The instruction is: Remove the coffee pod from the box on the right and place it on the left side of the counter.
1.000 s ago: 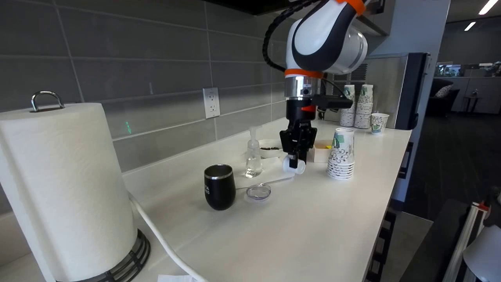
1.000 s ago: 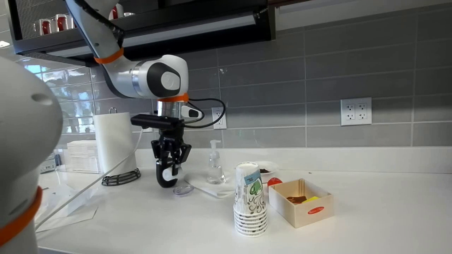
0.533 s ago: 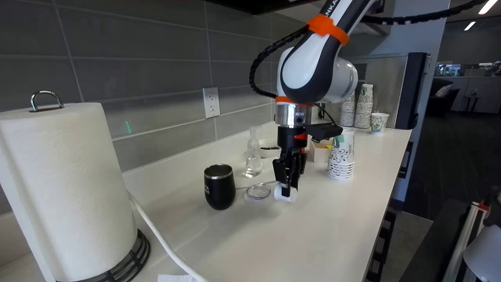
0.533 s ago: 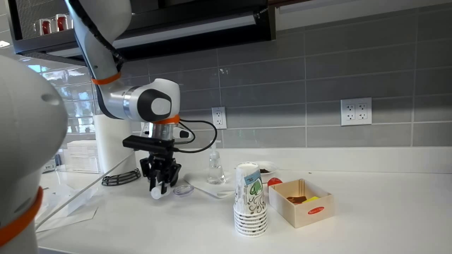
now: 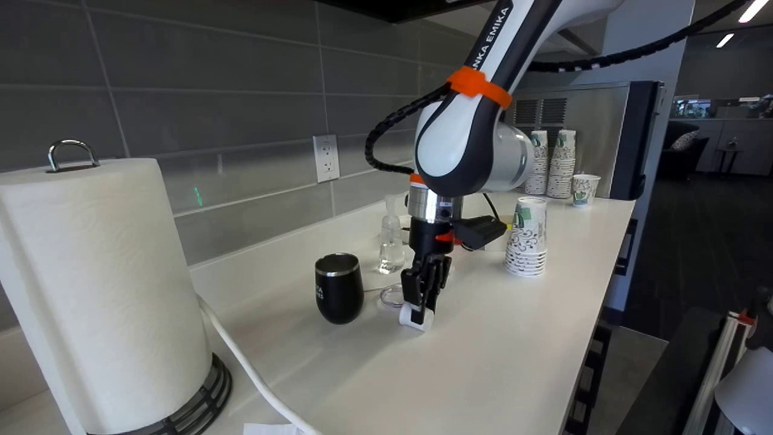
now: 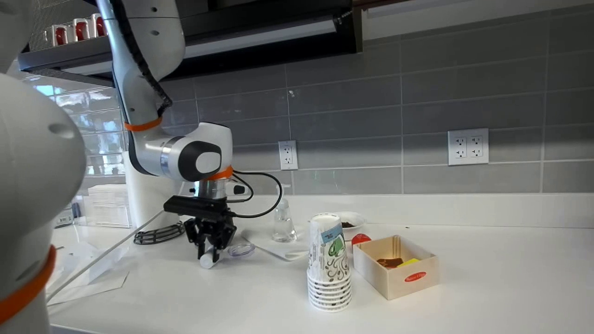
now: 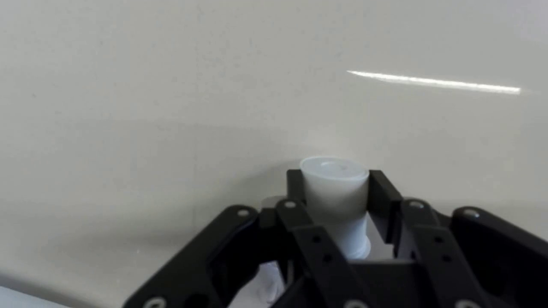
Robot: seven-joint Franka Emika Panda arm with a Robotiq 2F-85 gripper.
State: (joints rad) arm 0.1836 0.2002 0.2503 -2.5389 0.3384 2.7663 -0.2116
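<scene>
1. The coffee pod point(image 7: 336, 196), white and round like a tiny drum, is on its side between the tips of the gripper point(image 7: 337, 186), which holds it snugly. It is just over the counter point(image 5: 483, 362) or touching it; I can't tell which.
2. Now the pod is lower than a second ago, and farther from the box point(image 6: 401, 284). In an exterior view it is well apart from the box, at 9 o'clock.
3. So the taking-out part looks done, and putting down looks next. I think letting go should be gentle, as a round pod may roll.
4. In an exterior view a see-through lid point(image 6: 241, 250) lies near the pod, at 2 o'clock.
5. In an exterior view a black tumbler point(image 5: 339, 296) is at 9 o'clock from the pod, too dark inside to see into.
6. In an exterior view paper cups point(image 6: 329, 264) stand upside down, stacked, at 8 o'clock from the box.
7. The box has a brown bit point(image 6: 390, 263) and a yellow bit point(image 6: 408, 262) in it; the white bowl point(image 6: 359, 221) at 11 o'clock has dark bits point(image 6: 347, 225) inside.
</scene>
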